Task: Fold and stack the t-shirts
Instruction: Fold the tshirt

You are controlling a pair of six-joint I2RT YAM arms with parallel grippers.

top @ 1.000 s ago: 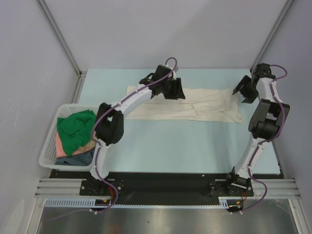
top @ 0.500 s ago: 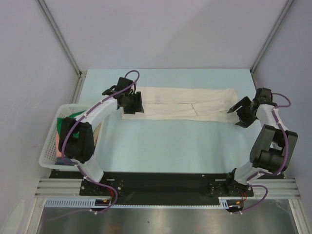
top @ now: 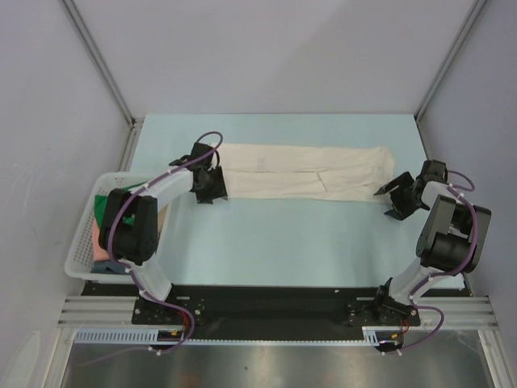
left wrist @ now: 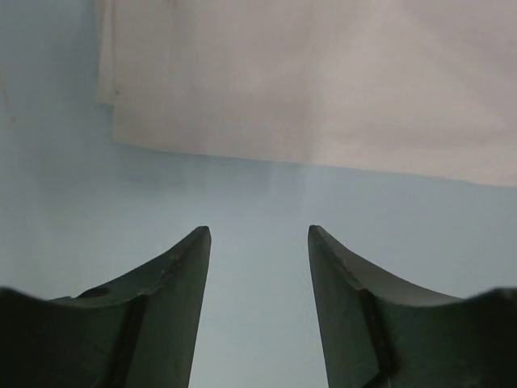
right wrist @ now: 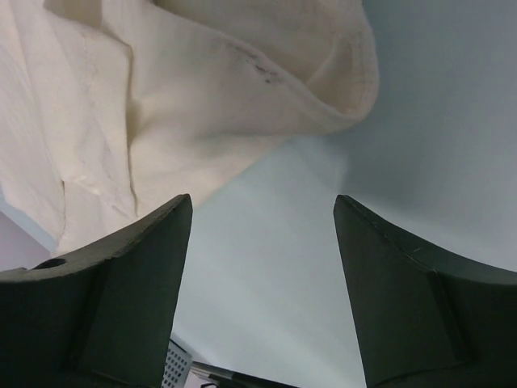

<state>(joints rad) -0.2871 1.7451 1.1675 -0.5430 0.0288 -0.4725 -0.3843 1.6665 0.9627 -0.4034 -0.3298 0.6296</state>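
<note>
Both spread and empty, left gripper (left wrist: 258, 231), right gripper (right wrist: 263, 198), beside cream t-shirt (top: 299, 171)

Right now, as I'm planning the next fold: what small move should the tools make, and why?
Probably ease both forward and close on the ends of the cream t-shirt, a long strip: left tool and right tool are open, empty, just short of its edge.

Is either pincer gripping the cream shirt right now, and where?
Nothing is held. The left pincer and right pincer are both open and empty, at either end of the cream t-shirt.
</note>
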